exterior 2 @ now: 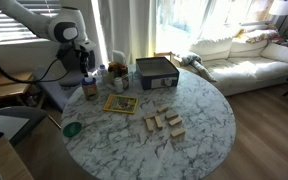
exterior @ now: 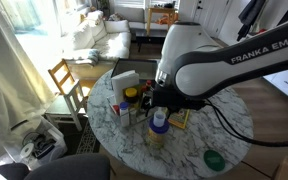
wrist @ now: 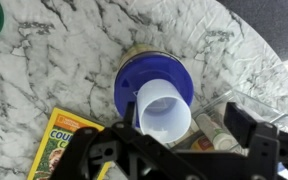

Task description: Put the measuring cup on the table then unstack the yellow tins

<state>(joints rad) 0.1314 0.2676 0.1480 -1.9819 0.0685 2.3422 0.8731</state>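
Pincer (wrist: 179,122) spread over measuring cup (wrist: 164,105) atop yellow tins (exterior: 158,138).

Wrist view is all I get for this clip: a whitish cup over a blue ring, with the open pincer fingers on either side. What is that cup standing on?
Observer: In an exterior view the measuring cup sits on top of the yellow tins, a short pale yellow stack standing on the table.
Operator: Is there anything on the table outside my frame?
Observer: Yes, a cluster of small wooden blocks lies toward the middle of the table, well away from the tins.
Operator: Anything taller nearby?
Observer: A dark rectangular box stands near the table's far edge in an exterior view, apart from the tins.
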